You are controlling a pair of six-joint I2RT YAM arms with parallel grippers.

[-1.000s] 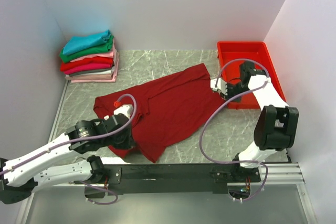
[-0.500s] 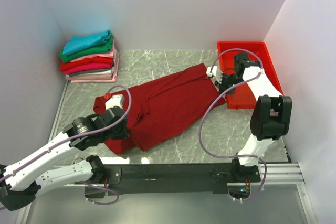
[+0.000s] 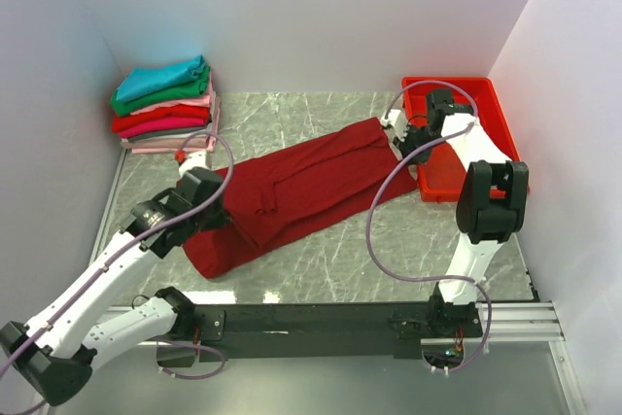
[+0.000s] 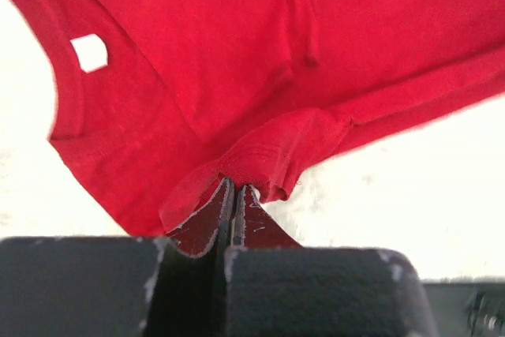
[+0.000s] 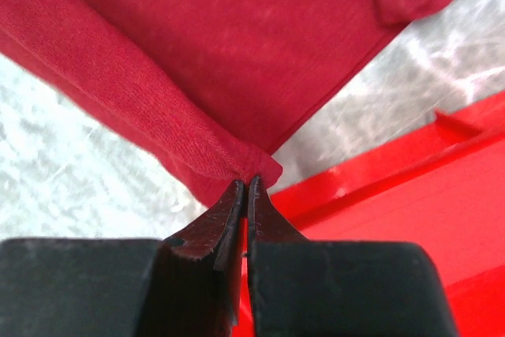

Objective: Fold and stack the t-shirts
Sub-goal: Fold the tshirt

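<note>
Left wrist showed your left gripper [image 4: 234, 191] pinched tight on a dark red t-shirt [image 4: 237, 53] fold. Your right gripper [image 5: 246, 187] clamped its corner beside the red tray [image 5: 410, 195].

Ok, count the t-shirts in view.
7 at least: the dark red t-shirt stretched out in the middle, and six colours folded in the stack at the far left corner; more may hide between layers.

White arm links [image 3: 97, 289], black joints [image 3: 491, 203], lilac cables [image 3: 381, 230] (one per arm), scuffed dark tool fingers [image 4: 201, 226].
</note>
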